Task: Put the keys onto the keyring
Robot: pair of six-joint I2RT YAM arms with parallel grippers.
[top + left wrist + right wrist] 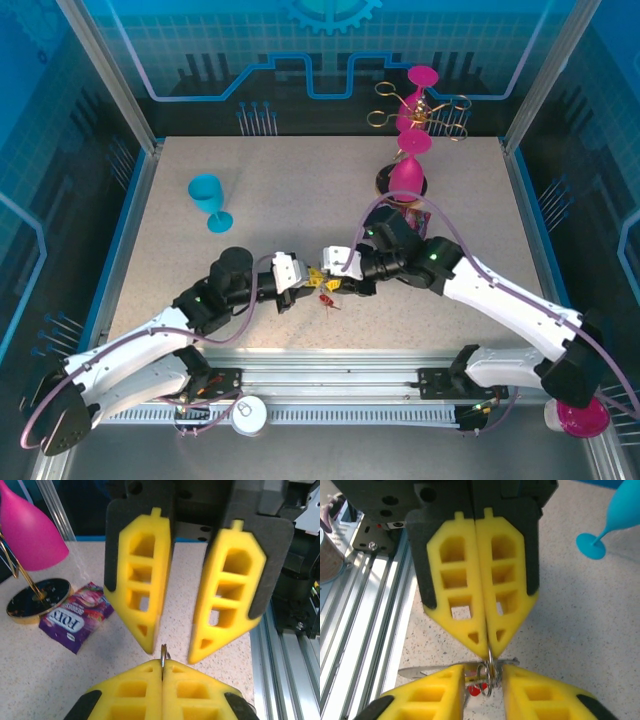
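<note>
Right wrist view: left gripper (487, 650) is pinched closed on the keyring (488, 677), holding 1 silver ring. Right gripper (483, 672) is parted, gripping nothing, its 2 fingers (435, 695) flanking the keyring. 1 red-headed key (474, 690) sits just beside the keyring.

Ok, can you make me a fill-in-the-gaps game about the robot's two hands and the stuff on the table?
The left gripper is ____ on the keyring. The right gripper, jaws apart, is ____. The snack packet beside the rack's round base is ____. Missing words: shut, open, purple.
</note>
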